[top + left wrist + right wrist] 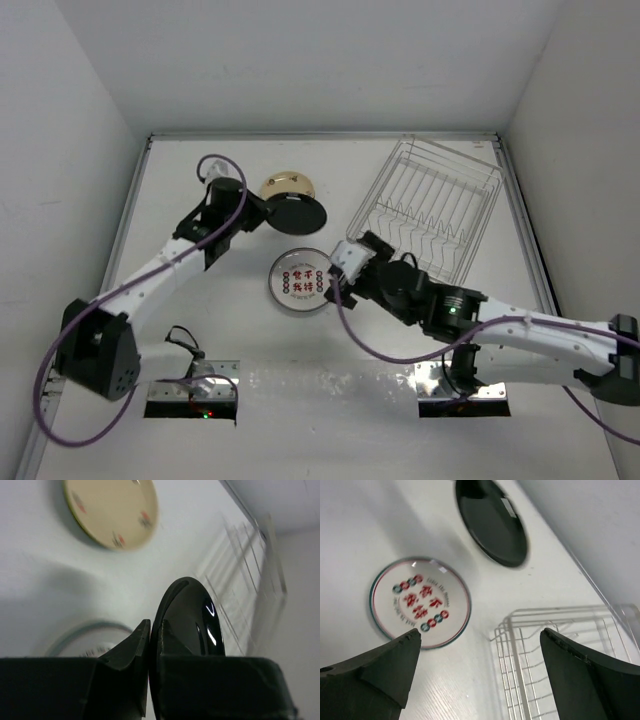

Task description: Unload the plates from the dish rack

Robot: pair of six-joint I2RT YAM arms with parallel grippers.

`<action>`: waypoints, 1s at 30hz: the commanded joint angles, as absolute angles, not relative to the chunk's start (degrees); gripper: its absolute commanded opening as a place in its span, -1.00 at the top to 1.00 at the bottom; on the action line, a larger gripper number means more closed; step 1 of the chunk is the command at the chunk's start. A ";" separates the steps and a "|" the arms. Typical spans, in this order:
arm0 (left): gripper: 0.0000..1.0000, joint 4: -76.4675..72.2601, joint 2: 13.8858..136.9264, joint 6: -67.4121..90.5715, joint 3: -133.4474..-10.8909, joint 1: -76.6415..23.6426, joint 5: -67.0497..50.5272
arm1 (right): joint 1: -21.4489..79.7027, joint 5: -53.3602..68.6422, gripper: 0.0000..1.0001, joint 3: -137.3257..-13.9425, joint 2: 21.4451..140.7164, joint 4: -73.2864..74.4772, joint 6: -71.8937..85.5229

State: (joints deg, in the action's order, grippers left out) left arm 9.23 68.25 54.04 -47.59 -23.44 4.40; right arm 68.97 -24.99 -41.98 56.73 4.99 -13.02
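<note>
Left gripper (266, 214) is clamping the black plate (298, 213) by its rim beside the tan plate (285, 186), near the worktop's (230, 330) far edge; lowering it flat and releasing comes next. Right gripper (345, 270) is hovering, jaws spread, by the seemingly empty dish rack (430, 205) in the far-right corner.

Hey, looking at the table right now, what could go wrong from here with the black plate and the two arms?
1. The left hand pinches the black plate only at its rim, so it might slip or swing.
2. That plate is close beside the tan plate; set down carelessly, it may clip it.
3. The open right hand sits between the white plate and the dish rack and might nudge either.
</note>
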 commanded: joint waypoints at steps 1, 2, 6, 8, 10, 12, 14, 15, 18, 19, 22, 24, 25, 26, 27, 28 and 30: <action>1.00 4.13 75.48 49.15 -54.92 -19.34 13.35 | 68.73 -37.50 -0.98 -41.92 49.58 0.08 0.16; 0.94 3.61 79.50 48.26 -56.58 -18.73 16.93 | 68.82 -38.05 -0.98 -41.84 48.61 3.22 2.44; 0.93 1.41 91.38 46.41 -65.46 -16.44 17.76 | 68.82 -38.06 -0.98 -40.43 43.17 7.29 6.75; 0.94 1.32 97.87 46.06 -69.58 -15.47 17.14 | 68.82 -38.75 -0.98 -39.73 41.67 9.65 7.64; 0.94 1.05 102.54 45.53 -72.93 -15.03 16.79 | 68.82 -39.98 -0.98 -39.03 39.38 11.85 8.43; 0.94 -0.95 104.58 45.09 -74.44 -15.12 16.79 | 68.82 -40.43 -0.98 -38.50 37.19 13.00 8.61; 0.92 -0.27 106.87 45.09 -76.46 -14.77 17.67 | 68.82 -41.30 -0.98 -37.88 35.87 13.97 8.88; 0.81 -0.09 108.09 45.26 -77.51 -14.33 16.88 | 68.82 -41.48 -0.98 -37.71 34.73 14.84 9.05; 0.37 1.93 108.98 46.14 -77.87 -14.15 15.91 | 68.82 -41.75 -0.98 -37.44 33.40 15.56 9.23; 0.00 1.59 108.98 46.40 -77.00 -14.15 14.86 | 68.82 -41.92 -0.98 -37.18 32.79 15.73 9.05; -0.51 1.66 108.46 47.55 -75.59 -14.24 13.72 | 68.82 -42.80 -0.98 -37.18 32.87 16.34 9.23; -0.72 4.47 108.37 48.08 -76.11 -14.33 13.19 | 68.73 -46.46 -0.98 -37.70 34.09 17.57 10.80; -0.75 5.70 108.28 48.08 -76.72 -14.33 12.84 | 68.73 -49.10 -0.98 -39.18 35.15 20.88 14.38; -0.78 9.11 108.19 47.90 -76.99 -14.33 12.83 | 68.73 -52.00 -0.98 -40.16 38.55 22.92 16.07; -0.91 10.88 107.93 47.55 -77.51 -14.59 13.09 | 68.64 -56.99 -0.98 -41.21 40.50 25.20 17.48; -0.95 11.77 107.93 46.85 -78.48 -14.59 12.49 | 68.38 -57.82 -0.98 -43.13 42.43 29.31 20.01; -0.97 17.12 107.58 44.57 -79.71 -14.85 11.69 | 66.37 -56.00 -0.98 -44.29 47.27 30.76 20.74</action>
State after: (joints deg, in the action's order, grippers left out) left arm 10.92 110.02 46.74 -76.18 -14.63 13.02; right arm 68.07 -51.11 -40.93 42.50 24.71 15.42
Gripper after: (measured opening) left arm 0.980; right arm 0.986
